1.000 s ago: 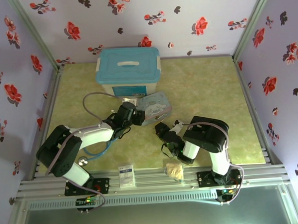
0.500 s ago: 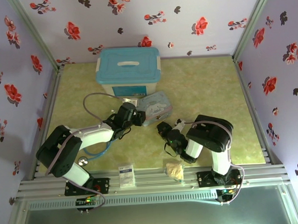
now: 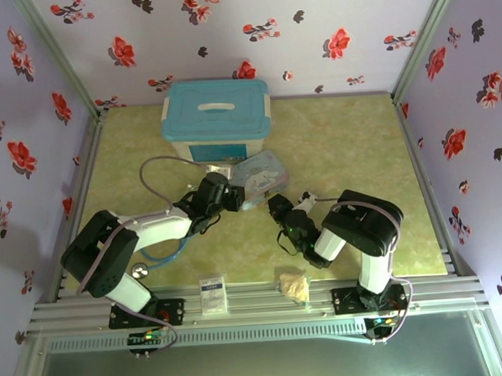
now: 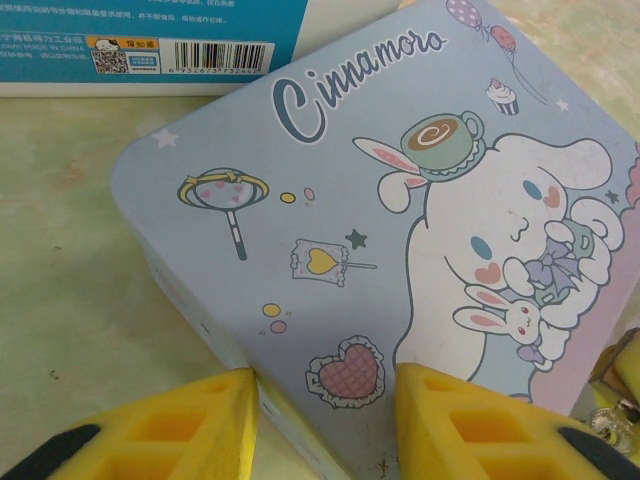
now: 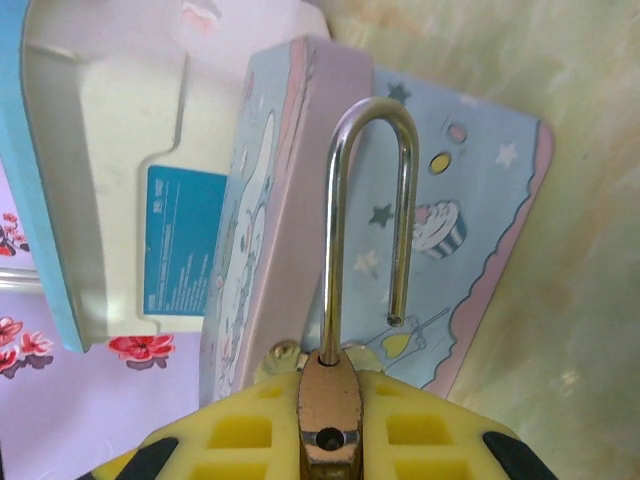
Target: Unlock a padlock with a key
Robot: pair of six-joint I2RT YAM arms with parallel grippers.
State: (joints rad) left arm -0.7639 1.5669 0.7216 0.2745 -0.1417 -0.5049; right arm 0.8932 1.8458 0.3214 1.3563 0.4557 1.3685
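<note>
My right gripper [image 5: 328,382] is shut on the padlock [image 5: 328,405], its brass body pinched between the yellow pads. The thin shackle [image 5: 340,200] points up and away with one end free of the body. From above, the right gripper [image 3: 276,207] sits just right of the cartoon tin [image 3: 263,172]. My left gripper [image 4: 325,400] straddles the near corner of the tin [image 4: 350,200], one pad against its side and one over the lid edge. The left gripper [image 3: 233,197] holds the tin tilted. The key is hidden.
A white box with a blue lid [image 3: 216,114] stands behind the tin. A stethoscope tube [image 3: 149,172] loops at the left, its silver disc [image 3: 139,270] near the left base. A beige wad [image 3: 293,285] and a white card [image 3: 213,295] lie at the front edge.
My right gripper with the padlock has moved up and right, closer to the tin, and its elbow has swung right. The tin has tipped slightly. The left arm has barely moved.
</note>
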